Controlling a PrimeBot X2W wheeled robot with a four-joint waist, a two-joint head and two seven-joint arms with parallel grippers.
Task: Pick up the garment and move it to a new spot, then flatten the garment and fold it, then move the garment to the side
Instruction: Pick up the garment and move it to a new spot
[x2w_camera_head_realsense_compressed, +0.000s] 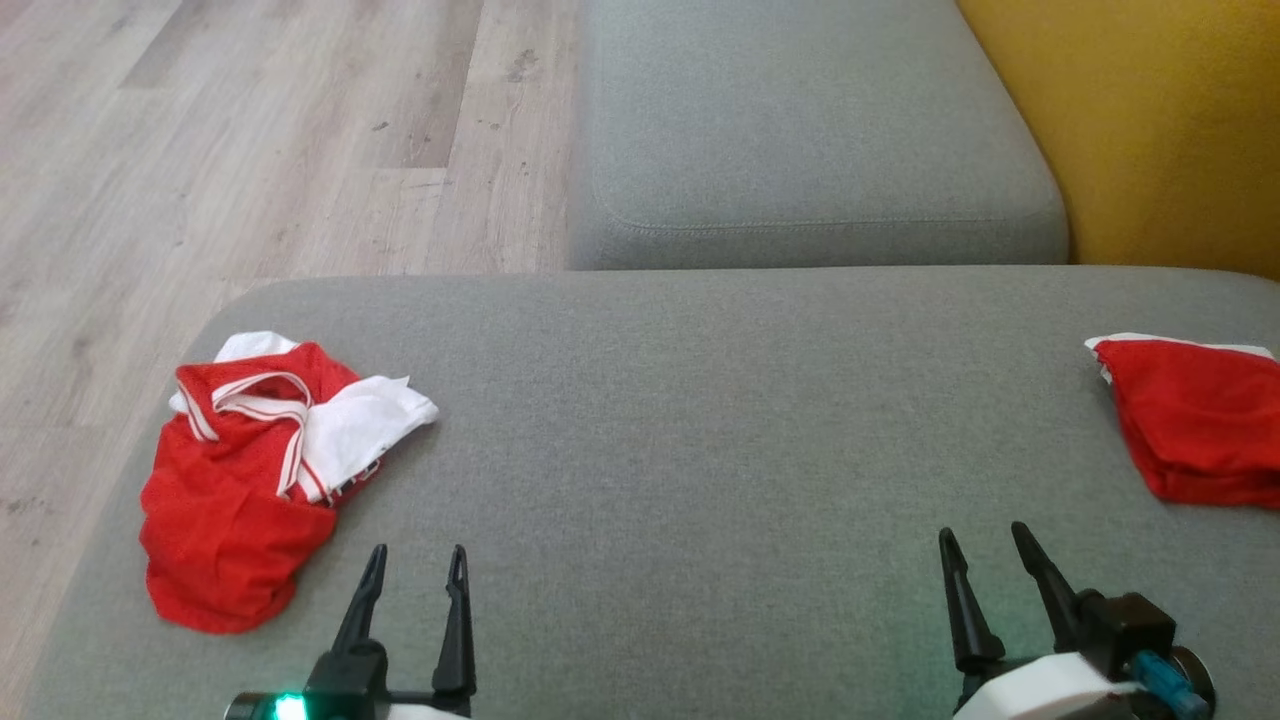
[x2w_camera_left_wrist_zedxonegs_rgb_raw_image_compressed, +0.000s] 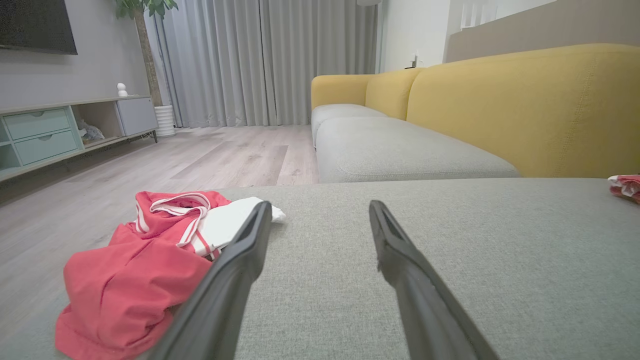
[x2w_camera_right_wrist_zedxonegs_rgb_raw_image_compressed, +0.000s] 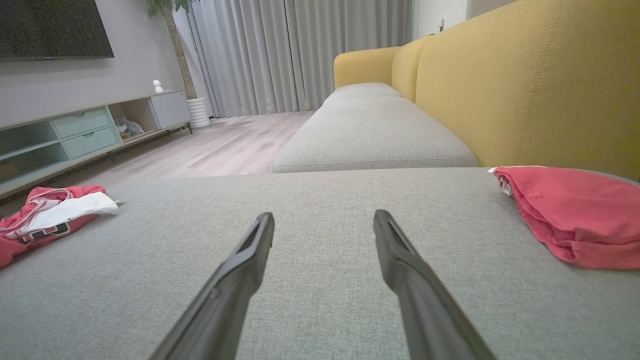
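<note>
Head view: left gripper (x2w_camera_head_realsense_compressed: 418, 550) and right gripper (x2w_camera_head_realsense_compressed: 981, 530) both gaping, empty; crumpled garment (x2w_camera_head_realsense_compressed: 240, 480) hugs the cushion (x2w_camera_head_realsense_compressed: 700, 450) edge, so a clumsy pinch could drag it off.

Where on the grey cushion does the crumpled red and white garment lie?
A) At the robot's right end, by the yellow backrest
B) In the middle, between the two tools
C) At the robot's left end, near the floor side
C: the crumpled garment lies at the left end of the grey cushion, ahead and left of the left tool.
</note>
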